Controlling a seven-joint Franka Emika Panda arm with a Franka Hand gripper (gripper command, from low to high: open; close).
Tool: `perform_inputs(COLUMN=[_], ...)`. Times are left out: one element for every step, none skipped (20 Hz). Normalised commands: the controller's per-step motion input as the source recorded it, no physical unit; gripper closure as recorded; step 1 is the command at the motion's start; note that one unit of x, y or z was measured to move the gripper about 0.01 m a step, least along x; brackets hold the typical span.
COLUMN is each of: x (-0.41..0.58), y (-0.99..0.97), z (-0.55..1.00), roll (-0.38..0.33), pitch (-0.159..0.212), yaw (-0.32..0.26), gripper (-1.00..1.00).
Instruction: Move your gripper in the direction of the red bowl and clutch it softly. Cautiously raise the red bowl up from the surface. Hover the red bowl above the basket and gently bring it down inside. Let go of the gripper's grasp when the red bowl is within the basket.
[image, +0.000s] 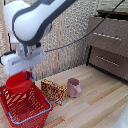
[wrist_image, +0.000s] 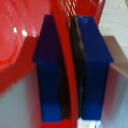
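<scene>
Arm: 1 large white arm comes down from the top of the exterior view at that view's left, ending in the gripper (image: 28, 76) just above the basket.
Gripper: white boxy end piece; its 2 dark blue fingers (wrist_image: 49, 70) point downward in the exterior view.
Fingers, state: nearly closed, pinched on the thin wall of the red bowl (image: 19, 82). In the wrist view the bowl's rim (wrist_image: 64, 60) runs as a narrow red band between the 2 blue fingers, with 1 finger on each side of it and touching it.
Red bowl, place: off the bench, held in the air by its rim at the side toward the exterior view's right. It hangs over the basket's opening, with its lower part about level with the basket's rim; whether it touches the basket I cannot tell.
Red bowl, look: round, plain, glossy red, opening upward.
Basket: red, lattice sides (image: 24, 105), light blue-grey handle lying along its rim; it stands on the bench at the lower left of the exterior view. Its lattice also shows behind the fingers in the wrist view (wrist_image: 80, 9).
Snack box (image: 54, 91): yellow and red patterned, standing on the bench just beside the basket, toward the exterior view's right.
Pink cup (image: 74, 87): on the bench, close to the snack box on its far right side, apart from the basket.
Bench (image: 95, 107): pale wooden boards.
Background: a dark wooden drawer unit (image: 107, 45) at the exterior view's upper right.
</scene>
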Motion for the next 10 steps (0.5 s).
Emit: perform_inputs(x=[0.077,0.094,0.117,0.149,0.163,0.171,0.16,0.149,0.203,0.191], y=[0.0,0.0,0.0,0.0,0.0,0.0,-0.06,-0.13,-0.05,-0.19], z=[-0.23,-0.26,-0.24,-0.21,-0.15,-0.06,0.0,0.0,0.06,0.24], roll=[-0.01,-0.009,0.0,0.0,0.0,0.0,0.039,0.061,0.034,0.061], pitch=[-0.164,-0.166,-0.148,-0.131,-0.105,-0.109,-0.101,-0.087,-0.032,0.0], yaw=[0.016,0.002,0.0,0.0,0.0,0.0,0.0,-0.023,-0.04,-0.014], gripper=[-1.0,-1.0,-1.0,-1.0,-1.0,-1.0,-1.0,-1.0,-1.0,-1.0])
